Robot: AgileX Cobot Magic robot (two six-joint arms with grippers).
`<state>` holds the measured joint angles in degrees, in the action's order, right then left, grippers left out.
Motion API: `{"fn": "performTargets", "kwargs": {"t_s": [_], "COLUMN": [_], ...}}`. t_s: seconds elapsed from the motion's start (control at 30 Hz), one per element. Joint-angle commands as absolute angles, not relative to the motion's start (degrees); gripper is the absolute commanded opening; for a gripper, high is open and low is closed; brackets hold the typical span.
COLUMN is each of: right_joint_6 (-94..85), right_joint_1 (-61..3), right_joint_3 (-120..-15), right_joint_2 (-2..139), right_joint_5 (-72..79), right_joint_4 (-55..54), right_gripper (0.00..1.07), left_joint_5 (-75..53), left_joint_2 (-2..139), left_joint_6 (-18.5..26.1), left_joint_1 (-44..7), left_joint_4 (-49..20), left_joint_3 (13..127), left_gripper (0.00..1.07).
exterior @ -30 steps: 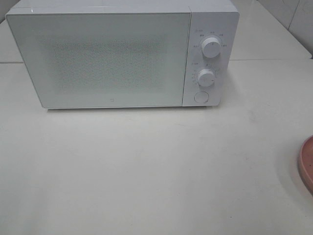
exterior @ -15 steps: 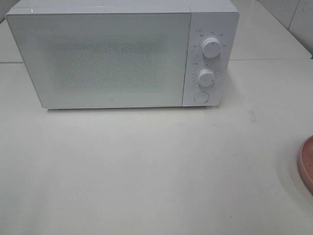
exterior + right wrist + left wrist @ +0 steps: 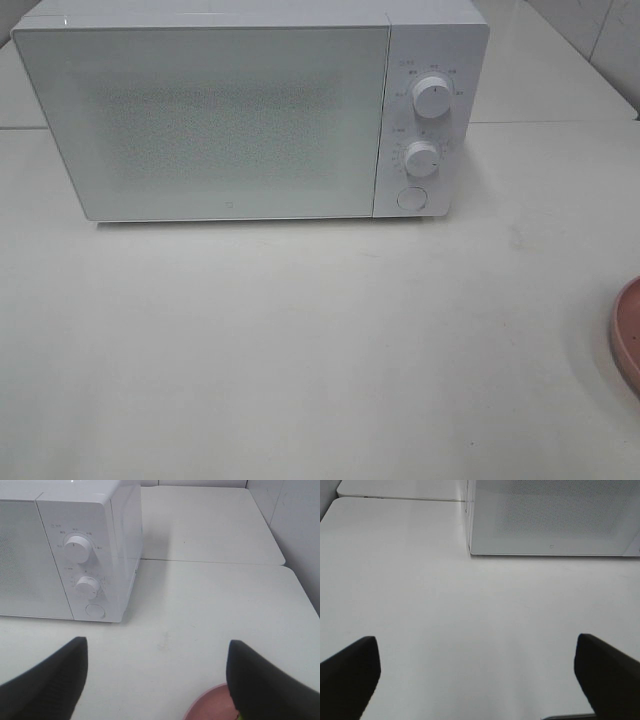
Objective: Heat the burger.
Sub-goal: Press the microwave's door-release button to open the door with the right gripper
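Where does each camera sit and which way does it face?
Exterior high: mounted high, looking down at the white boxy microwave on the pale table; no arm shows.
Left wrist: left arm, facing the microwave's door; open left claw shows.
Right wrist: right arm, facing its round white knobs; open right claw shows.
Shared: exterior and right wrist see the pink round plate.

so the white bench [image 3: 300, 350] has a white microwave [image 3: 230, 120] sitting toward the back, door shut and two dials on its right side, plus a pink plate [image 3: 628, 335] peeking in at the right edge, well apart from it
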<state>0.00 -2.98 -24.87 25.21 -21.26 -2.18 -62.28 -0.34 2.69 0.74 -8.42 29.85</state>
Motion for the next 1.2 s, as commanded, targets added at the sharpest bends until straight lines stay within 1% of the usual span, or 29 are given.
{"fn": "performTargets", "kwargs": {"t_s": [0.03,0.13,0.37,0.5,0.57,0.67,0.73,0.87,0.93,1.03,1.1,1.2], "right_joint_6": [-0.3,-0.3,-0.3,0.0,0.0,-0.3,-0.3,-0.3,-0.3,-0.3,-0.3,-0.3], "right_joint_1": [-3.0,-3.0,-3.0,-3.0,-3.0,-3.0,-3.0,-3.0,-3.0,-3.0,-3.0,-3.0], "right_joint_3": [-21.6,-21.0,-16.7,-16.7,-16.7,-16.7,-16.7,-16.7,-16.7,-16.7,-16.7,-16.7], "right_joint_2": [27.0,27.5,34.2,37.7,42.3,43.7,49.0,52.8,56.4,57.6,61.9,64.6], "right_joint_5": [-14.5,-13.1,-1.3,3.7,9.9,11.3,16.8,21.6,27.0,28.5,36.7,41.0], "right_joint_4": [-2.2,-2.2,-0.4,0.6,0.6,0.6,0.6,0.8,0.8,0.8,0.8,0.8], "right_gripper": [0.74,0.74,0.74,0.74,0.74,0.74,0.74,0.74,0.74,0.74,0.74,0.74], "left_joint_5": [-61.4,-61.4,-61.4,-61.4,-61.4,-61.4,-61.4,-61.4,-61.4,-61.4,-61.4,-61.4], "left_joint_2": [-1.6,-1.6,-1.6,-1.6,-1.6,-1.6,-1.6,-1.6,-1.6,-1.6,-1.6,-1.6], "left_joint_6": [2.7,2.7,2.7,2.7,2.7,2.7,2.7,2.7,2.7,2.7,2.7,2.7], "left_joint_1": [0.5,0.5,0.5,0.5,0.5,0.5,0.5,0.5,0.5,0.5,0.5,0.5], "left_joint_4": [-8.8,-8.8,-8.8,-8.8,-8.8,-8.8,-8.8,-8.8,-8.8,-8.8,-8.8,-8.8], "left_joint_3": [29.7,29.7,29.7,29.7,29.7,29.7,29.7,29.7,29.7,29.7,29.7,29.7], "left_gripper": [0.98,0.98,0.98,0.98,0.98,0.98,0.98,0.98,0.98,0.98,0.98,0.98]}}
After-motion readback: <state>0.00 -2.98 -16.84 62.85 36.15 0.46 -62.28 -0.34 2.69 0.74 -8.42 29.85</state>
